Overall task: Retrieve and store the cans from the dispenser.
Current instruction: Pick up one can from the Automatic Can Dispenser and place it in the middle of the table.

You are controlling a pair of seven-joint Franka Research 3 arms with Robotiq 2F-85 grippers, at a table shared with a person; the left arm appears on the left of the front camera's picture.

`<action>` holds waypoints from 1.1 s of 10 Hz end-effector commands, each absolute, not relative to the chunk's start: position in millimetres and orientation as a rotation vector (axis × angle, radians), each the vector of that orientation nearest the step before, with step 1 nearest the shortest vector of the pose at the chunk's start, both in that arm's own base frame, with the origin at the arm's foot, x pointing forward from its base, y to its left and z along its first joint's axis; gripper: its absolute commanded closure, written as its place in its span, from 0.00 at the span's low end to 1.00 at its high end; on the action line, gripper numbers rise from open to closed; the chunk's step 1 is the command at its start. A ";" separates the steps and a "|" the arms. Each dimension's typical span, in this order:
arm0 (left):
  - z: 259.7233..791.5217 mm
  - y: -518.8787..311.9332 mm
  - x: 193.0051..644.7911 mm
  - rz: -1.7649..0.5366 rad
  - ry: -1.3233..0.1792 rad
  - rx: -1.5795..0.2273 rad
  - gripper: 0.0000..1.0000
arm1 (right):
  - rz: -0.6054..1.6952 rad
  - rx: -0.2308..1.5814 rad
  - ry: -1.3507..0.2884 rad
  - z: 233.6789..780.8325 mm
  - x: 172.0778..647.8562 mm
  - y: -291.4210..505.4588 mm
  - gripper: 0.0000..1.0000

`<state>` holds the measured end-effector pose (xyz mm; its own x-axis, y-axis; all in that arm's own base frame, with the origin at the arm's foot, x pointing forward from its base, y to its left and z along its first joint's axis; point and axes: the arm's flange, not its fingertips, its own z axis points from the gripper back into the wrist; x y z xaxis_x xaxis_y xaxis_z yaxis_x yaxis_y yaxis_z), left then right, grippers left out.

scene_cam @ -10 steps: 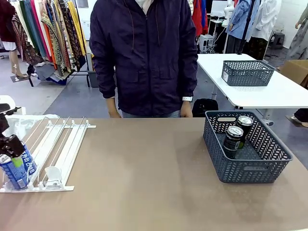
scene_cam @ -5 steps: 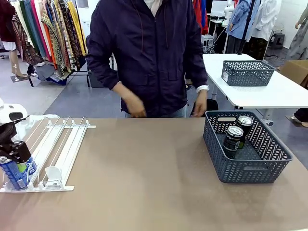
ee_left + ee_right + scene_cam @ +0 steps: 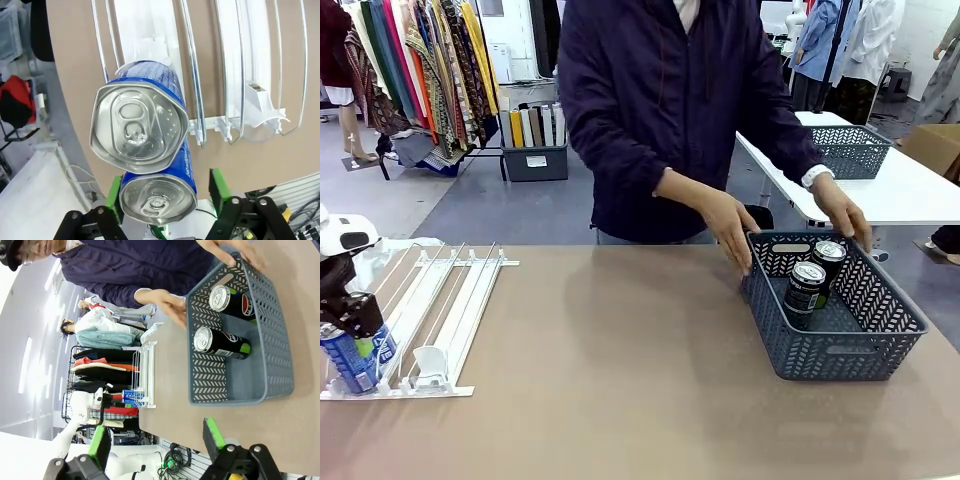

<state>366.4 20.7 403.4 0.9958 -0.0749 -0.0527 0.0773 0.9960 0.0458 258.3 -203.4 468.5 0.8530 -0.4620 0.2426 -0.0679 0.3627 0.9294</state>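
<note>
Front view: the left gripper (image 3: 352,325) hangs over the near end of the white wire-and-plastic dispenser (image 3: 440,300) at the left edge of the matt brown table (image 3: 620,380), where two blue cans (image 3: 355,362) with white lettering stand in the outermost lane. Across the table, a person sets one hand (image 3: 728,228) at the far left corner and the other hand (image 3: 845,215) on the far rim of a grey-blue lattice plastic basket (image 3: 840,360) holding two black cans (image 3: 807,288)

Left wrist view: the green pads (image 3: 114,197) stand apart on either side of one blue can (image 3: 157,199), a gap showing at one pad. The second blue can (image 3: 140,125) sits right beside it, both glossy cylinders with ringed silver tops and pull tabs, between thin wire rails. A white pusher block (image 3: 262,107) sits one lane over

Right wrist view: the right gripper (image 3: 156,437) has its fingers spread wide with nothing between them. Beyond it the black cans stand upright in the basket, the Pepsi can (image 3: 234,300) beside the green-based can (image 3: 222,343)
</note>
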 end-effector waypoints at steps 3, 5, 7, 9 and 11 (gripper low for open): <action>398.2 23.3 364.2 -0.070 0.007 0.034 1.00 | -0.254 1.194 -0.533 469.2 257.9 -204.6 0.00; 397.5 23.1 364.5 -0.068 0.005 0.029 1.00 | -0.254 1.194 -0.533 469.2 257.9 -204.6 0.00; 401.8 21.5 363.3 -0.069 -0.006 0.029 1.00 | -0.254 1.194 -0.533 469.2 257.9 -204.6 0.00; 427.5 24.5 356.3 -0.078 -0.006 0.007 1.00 | -0.254 1.194 -0.533 469.2 257.9 -204.6 0.00; 494.1 37.0 343.3 -0.056 -0.066 -0.028 1.00 | -0.254 1.194 -0.533 469.2 257.9 -204.6 0.00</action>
<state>353.2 27.9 452.8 0.9979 -0.0605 0.0224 0.0600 0.9980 0.0200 258.4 -203.3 468.3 0.8532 -0.4619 0.2422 -0.0676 0.3625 0.9295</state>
